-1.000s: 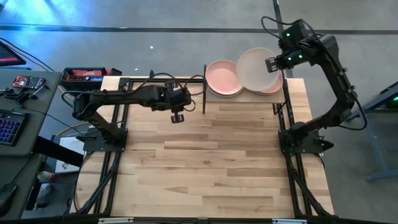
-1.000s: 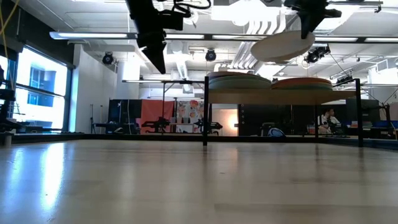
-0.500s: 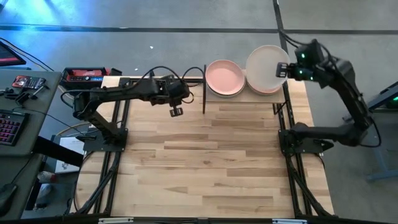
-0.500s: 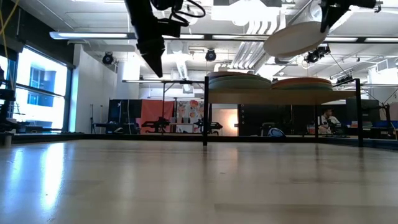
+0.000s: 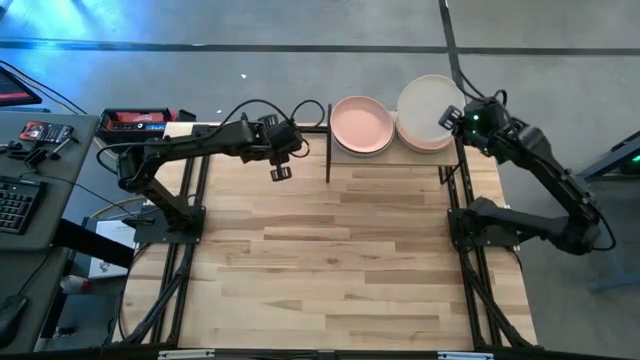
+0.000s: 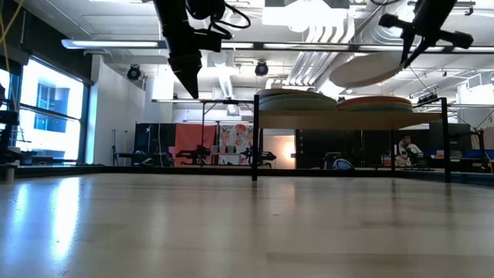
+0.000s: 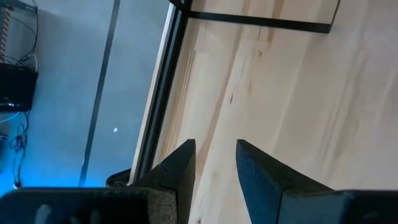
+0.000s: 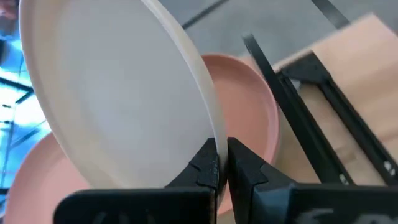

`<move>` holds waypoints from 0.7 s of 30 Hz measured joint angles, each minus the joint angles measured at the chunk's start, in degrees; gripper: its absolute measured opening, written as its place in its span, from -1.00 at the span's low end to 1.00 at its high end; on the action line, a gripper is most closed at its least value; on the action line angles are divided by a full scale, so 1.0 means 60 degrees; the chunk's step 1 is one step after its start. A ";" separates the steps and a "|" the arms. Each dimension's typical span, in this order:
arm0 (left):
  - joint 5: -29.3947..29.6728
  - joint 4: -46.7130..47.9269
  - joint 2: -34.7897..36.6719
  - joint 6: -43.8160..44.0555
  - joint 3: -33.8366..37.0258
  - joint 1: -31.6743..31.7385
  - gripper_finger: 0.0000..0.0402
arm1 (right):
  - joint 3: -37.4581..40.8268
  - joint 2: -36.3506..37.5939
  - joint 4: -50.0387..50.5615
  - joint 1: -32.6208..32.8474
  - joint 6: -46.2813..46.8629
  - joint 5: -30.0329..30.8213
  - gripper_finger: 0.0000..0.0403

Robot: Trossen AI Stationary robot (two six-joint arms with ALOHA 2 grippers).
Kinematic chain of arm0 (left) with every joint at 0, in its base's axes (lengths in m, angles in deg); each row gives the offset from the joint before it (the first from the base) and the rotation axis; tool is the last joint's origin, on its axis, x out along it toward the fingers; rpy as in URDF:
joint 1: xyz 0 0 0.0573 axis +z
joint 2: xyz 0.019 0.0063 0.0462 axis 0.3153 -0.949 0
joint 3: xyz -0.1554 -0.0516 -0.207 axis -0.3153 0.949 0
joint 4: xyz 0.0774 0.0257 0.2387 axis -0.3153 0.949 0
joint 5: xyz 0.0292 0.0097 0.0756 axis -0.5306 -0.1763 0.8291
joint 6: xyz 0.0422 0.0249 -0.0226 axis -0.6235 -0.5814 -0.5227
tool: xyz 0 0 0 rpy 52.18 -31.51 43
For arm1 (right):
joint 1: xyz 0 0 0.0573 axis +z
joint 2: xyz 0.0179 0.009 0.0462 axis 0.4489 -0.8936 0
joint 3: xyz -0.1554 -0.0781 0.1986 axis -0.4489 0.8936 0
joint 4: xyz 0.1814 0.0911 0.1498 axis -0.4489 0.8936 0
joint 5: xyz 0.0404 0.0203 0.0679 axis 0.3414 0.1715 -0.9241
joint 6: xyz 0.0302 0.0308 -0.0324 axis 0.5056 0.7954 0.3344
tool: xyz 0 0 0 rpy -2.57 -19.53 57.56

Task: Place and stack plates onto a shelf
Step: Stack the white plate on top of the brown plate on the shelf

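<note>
From above, the right tool (image 5: 452, 116) pinches the rim of a cream plate (image 5: 428, 98) over the right side of the shelf (image 5: 340, 155), just above a pink stack (image 5: 437, 143); a second pink stack (image 5: 361, 125) sits beside it on the left. The right arm reaches in bent from its base at the tabletop's (image 5: 340, 260) right edge. The left tool (image 5: 280, 173) hangs over bare wood, left of the shelf's black post.

At table height, the plate (image 6: 363, 69) tilts above the stacks, gripped at its right rim.

Past the left wrist, the fingers (image 7: 180, 165) stand slightly spread, holding nothing.

Past the right wrist, the fingers (image 8: 239, 165) are pressed on the cream rim. No writing is readable.
</note>
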 joint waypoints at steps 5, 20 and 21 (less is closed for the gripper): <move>-0.0020 0.0001 0.0000 0.0000 0.0000 0.0115 -0.47 | 0.0427 -0.0009 -0.0019 -0.0004 0.1003 0.0263 -1.00; -0.0022 0.0000 0.0000 -0.0014 0.0000 0.0115 -0.47 | 0.1109 -0.0502 -0.0070 -0.0004 0.2230 0.0376 -1.00; -0.0022 0.0000 0.0000 -0.0011 0.0000 0.0115 -0.47 | 0.1109 -0.0559 -0.0067 -0.0004 0.2232 0.0382 -1.00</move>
